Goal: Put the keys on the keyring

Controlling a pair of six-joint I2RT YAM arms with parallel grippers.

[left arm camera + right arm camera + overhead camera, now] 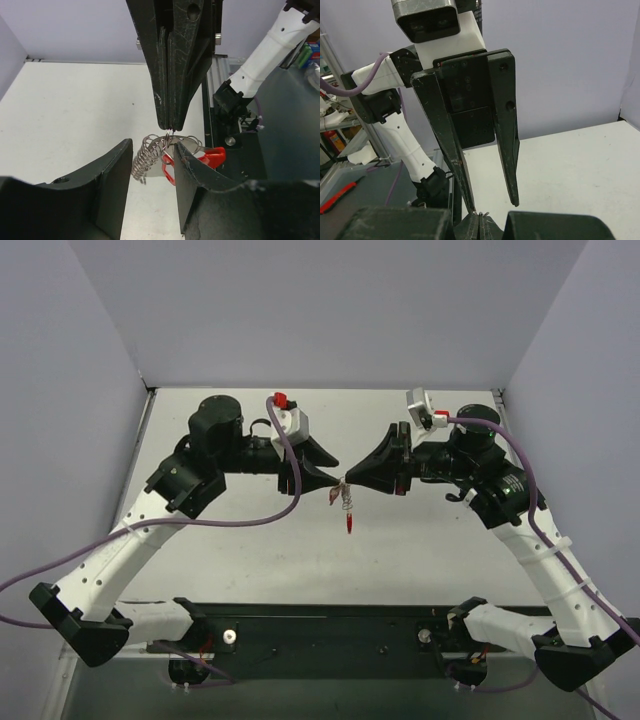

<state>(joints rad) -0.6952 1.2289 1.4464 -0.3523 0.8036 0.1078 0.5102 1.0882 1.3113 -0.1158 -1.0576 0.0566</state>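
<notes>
Jaws of the right gripper (167, 129) are clenched on a thin wire loop atop the keyring (145, 157), held in the air above the table (250, 560), while those of the left gripper (492, 204) are parted astride the dangling bunch, nothing clamped. The bunch is judged light, stiff, slick and free to swing. The key (212, 156), hung beside it, is best pinched across its flat red tag.

I see a white bench (420, 540) boxed in on three sides by pale lavender walls (330, 310), with a black strip (330, 625) along its near edge. Off to the side, a red object (337, 196) lies on a dark grey surface (365, 187); it is too blurred for me to identify.
</notes>
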